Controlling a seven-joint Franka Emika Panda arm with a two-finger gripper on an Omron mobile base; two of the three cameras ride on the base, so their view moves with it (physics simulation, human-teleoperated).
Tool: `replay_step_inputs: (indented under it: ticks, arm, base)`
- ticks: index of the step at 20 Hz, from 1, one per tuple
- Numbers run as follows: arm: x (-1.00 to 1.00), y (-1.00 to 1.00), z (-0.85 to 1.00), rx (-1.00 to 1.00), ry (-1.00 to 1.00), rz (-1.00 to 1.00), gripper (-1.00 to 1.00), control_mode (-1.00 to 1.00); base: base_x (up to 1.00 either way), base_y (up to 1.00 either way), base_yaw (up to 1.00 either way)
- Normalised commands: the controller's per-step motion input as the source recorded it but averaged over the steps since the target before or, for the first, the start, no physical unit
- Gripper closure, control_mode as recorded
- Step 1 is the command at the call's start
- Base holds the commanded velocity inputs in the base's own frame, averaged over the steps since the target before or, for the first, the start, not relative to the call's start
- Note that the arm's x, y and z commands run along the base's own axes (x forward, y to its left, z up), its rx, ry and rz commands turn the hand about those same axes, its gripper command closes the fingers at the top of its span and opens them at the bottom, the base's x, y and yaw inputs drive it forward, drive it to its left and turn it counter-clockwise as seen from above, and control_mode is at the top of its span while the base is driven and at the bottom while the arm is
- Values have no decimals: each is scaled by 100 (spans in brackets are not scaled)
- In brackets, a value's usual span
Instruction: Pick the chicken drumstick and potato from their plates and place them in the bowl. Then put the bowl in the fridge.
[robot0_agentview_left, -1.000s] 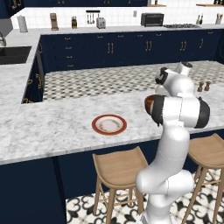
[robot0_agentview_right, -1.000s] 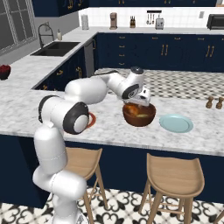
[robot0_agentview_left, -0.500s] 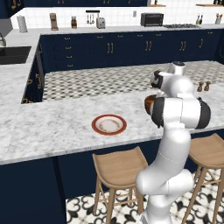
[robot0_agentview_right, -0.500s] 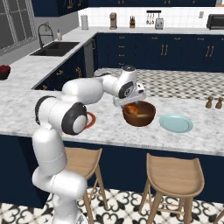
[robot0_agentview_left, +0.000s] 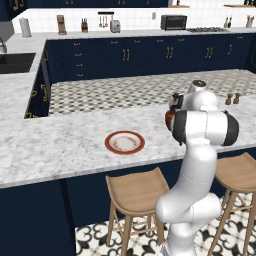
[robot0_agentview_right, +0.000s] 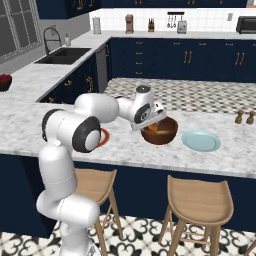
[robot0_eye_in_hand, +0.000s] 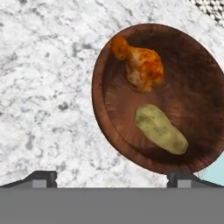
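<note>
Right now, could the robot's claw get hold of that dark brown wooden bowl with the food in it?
Probably yes. The claw hangs open just above the dark brown wooden bowl, nothing lies between them, and the marble counter beside its rim is bare.

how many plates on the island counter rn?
2. The white red-rimmed plate lies left of the arm; the pale blue plate lies on the other side of the bowl. Both are bare; the arm could be hiding more.
</note>
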Motion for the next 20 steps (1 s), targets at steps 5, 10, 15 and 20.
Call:
replay_step_inputs:
  ticks: [5, 10, 15, 20]
  arm:
    - [29, 3, -32, 0, 0, 0, -100, -100]
    - [16, 10, -13, 0, 0, 3, -100, -100]
    - [19, 0, -8, 0, 1, 7, -100, -100]
    - [14, 0, -18, 0, 4, 8, -100, -100]
  base:
    - [0, 0, 0]
    - [0, 0, 0]
    - [0, 0, 0]
    - [0, 0, 0]
